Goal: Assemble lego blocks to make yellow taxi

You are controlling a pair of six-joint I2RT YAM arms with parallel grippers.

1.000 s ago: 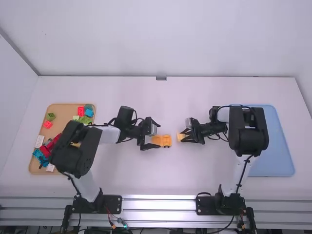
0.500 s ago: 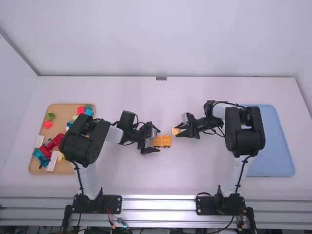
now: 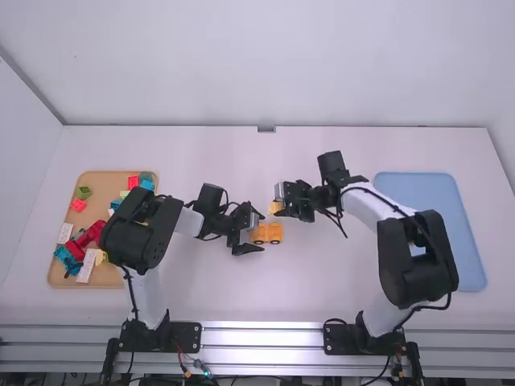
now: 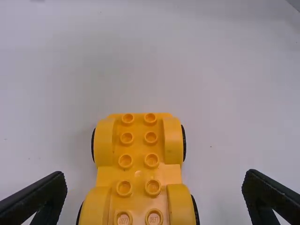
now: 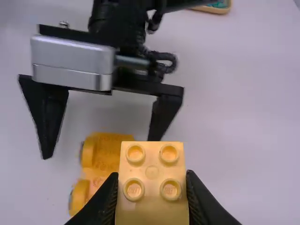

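Chassis [image 3: 268, 233] of yellow studded plastic sits on the white surface [image 3: 265, 293]; I have my left tool [image 3: 256, 232] spread wide, empty, beside it, my right tool [image 3: 281, 207] closed on a pale-yellow, four-studded plastic block [image 3: 276, 207].

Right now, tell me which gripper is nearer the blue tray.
Right. The right gripper, shut on a yellow block, is left of the blue tray in the high view; the left gripper is farther left, open by the yellow car.

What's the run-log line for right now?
right end effector: gripping yellow block | left end effector: open by yellow car base | block not yet attached
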